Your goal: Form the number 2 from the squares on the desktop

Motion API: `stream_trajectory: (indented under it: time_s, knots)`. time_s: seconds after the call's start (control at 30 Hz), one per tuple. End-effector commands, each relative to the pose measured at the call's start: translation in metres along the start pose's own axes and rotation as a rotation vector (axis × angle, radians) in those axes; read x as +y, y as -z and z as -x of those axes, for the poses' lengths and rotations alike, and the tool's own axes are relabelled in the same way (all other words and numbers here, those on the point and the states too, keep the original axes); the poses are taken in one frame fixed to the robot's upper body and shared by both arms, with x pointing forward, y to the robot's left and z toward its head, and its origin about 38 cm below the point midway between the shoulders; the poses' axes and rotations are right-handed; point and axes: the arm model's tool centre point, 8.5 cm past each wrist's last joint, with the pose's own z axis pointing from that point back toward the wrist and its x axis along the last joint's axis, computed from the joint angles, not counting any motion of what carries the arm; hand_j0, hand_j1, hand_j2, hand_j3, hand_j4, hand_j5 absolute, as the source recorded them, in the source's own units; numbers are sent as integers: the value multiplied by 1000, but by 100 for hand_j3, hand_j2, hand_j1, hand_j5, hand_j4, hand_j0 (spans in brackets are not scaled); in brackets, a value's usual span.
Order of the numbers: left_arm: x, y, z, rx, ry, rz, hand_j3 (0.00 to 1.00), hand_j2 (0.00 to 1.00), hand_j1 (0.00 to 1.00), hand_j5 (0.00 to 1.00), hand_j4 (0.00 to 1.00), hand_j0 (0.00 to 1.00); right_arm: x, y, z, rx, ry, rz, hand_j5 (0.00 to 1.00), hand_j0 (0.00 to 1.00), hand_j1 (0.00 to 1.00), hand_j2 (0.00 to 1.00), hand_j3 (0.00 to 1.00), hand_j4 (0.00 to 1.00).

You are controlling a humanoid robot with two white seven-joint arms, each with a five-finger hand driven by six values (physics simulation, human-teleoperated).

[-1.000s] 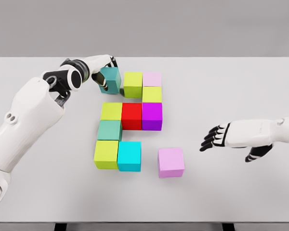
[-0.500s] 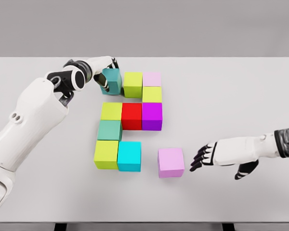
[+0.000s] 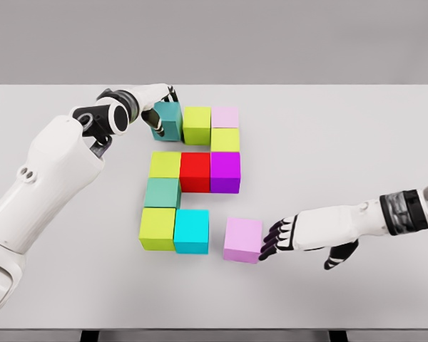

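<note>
Coloured cubes lie on the white table (image 3: pixel 357 135). In the top row a teal cube (image 3: pixel 170 121) stands against a lime cube (image 3: pixel 197 124), then a pale pink cube (image 3: pixel 225 116), with a yellow-green cube (image 3: pixel 225 140) below it. The middle row is a yellow-green cube (image 3: pixel 164 164), a red cube (image 3: pixel 195 172) and a purple cube (image 3: pixel 225 172). Under them are a green-teal cube (image 3: pixel 162 192), a lime cube (image 3: pixel 157 228) and a cyan cube (image 3: pixel 191 231). My left hand (image 3: pixel 161 107) is curled around the teal cube. My right hand (image 3: pixel 273 241) is open, fingertips against the right side of the pink cube (image 3: pixel 242 239).
A gap of about a finger's width lies between the pink cube and the cyan cube. The table's front edge (image 3: pixel 214 329) runs below the cubes, and bare tabletop stretches to the right of them.
My right hand swept down and left to the pink cube and slid it leftward toward the cyan cube. My left hand shifted the teal cube right, up against the lime cube.
</note>
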Motion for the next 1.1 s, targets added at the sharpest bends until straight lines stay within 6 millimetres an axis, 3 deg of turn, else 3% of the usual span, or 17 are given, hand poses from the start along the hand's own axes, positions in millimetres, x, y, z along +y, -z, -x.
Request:
stream_trajectory:
  time_s: [0.0,0.33,0.53,0.77,1.07]
  knots:
    - [0,0,-2,-4,3,-2,43,43,43,43,43,43,-1,1,0,-4,5,6,100,100,100,100,100,100]
    - [0,0,-3,-9,2,-2,45,45,45,45,45,45,-14,8,-2,-23,-24,22,100,100,100,100,100,100]
    - [0,0,-3,-12,3,-2,69,69,69,69,69,69,-17,14,-4,-37,-30,28,100,100,100,100,100,100]
    - [-1,0,-3,-11,3,-1,73,73,73,73,73,73,-15,6,-1,-17,-30,21,100,100,100,100,100,100]
    - [0,0,-3,-7,1,-2,87,87,87,87,87,87,-6,-13,3,33,-11,2,100,100,100,100,100,100]
